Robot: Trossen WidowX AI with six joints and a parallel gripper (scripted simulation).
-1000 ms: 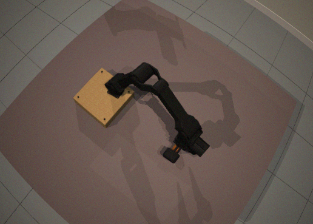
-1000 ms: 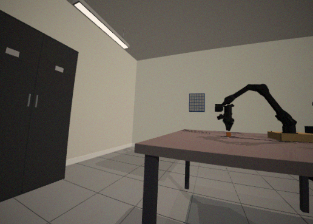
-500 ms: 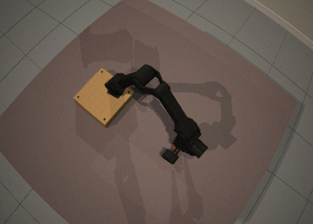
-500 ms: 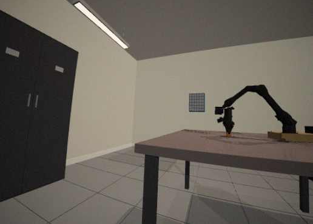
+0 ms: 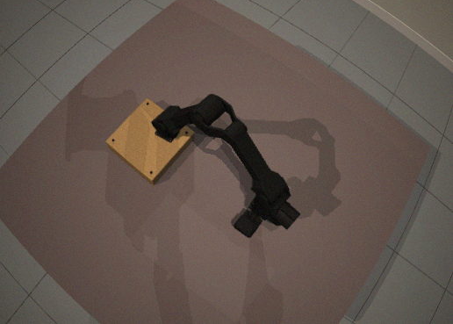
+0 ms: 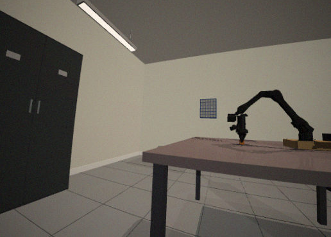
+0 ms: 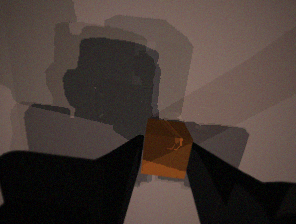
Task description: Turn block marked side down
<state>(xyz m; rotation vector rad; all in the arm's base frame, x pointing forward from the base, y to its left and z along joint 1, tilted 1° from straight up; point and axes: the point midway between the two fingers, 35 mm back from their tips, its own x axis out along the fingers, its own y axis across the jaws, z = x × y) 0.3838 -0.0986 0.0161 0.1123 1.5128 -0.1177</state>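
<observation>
While resting on the table [image 7: 240, 60], the block [image 7: 166, 149] sits clamped between the gripper [image 7: 165, 165] fingers.

The arm [image 5: 246, 150] is matte black all over, with no visible markings, cables or screws. Seen from above in the middle of the frame, it is built of thick rounded links, with bulkier cylindrical housings at the joints and a forked bracket where two links meet. Its foot is a blocky black housing on a tan square base plate [image 5: 132, 146] with a small dark hole near each corner. In the exterior view, at right, the links look slim and tapering. A small black box sticks out beside the wrist. The gripper [image 7: 165, 165] has two broad black fingers narrowing to pointed tips.
</observation>
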